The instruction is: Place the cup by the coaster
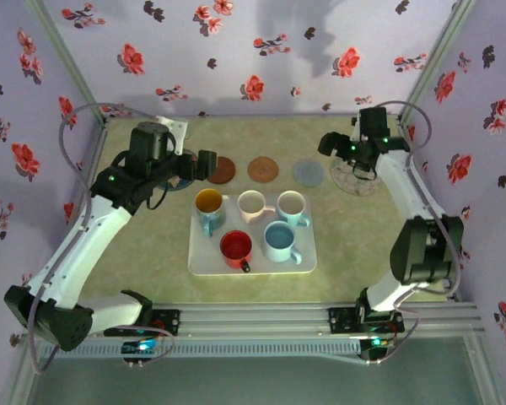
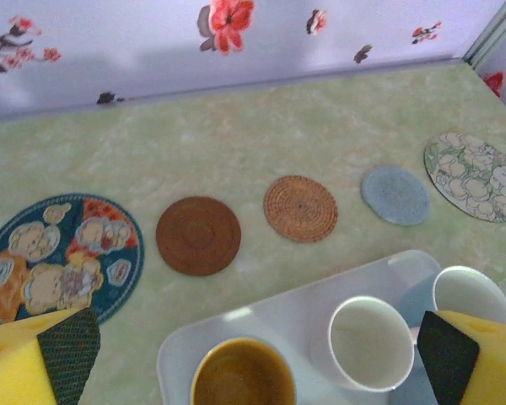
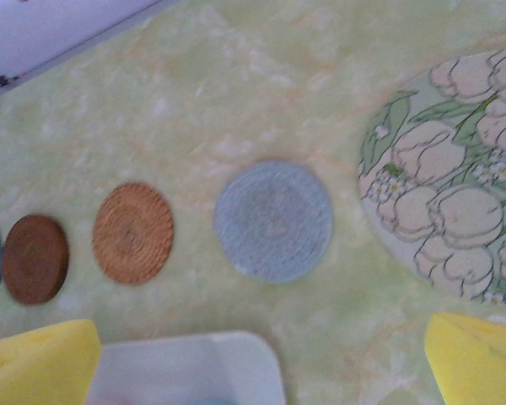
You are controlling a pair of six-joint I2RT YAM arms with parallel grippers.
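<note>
Counting five cups (image 1: 251, 205), five coasters (image 1: 262, 169)

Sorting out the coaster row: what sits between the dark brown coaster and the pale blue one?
One woven tan coaster, flanked by the dark brown coaster and the pale blue coaster, clearest in the left wrist view.

No legible text or labels

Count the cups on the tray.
5: yellow cup back left, cream cup back middle, white cup back right, red cup front left, blue cup front right. None seems hidden.
</note>
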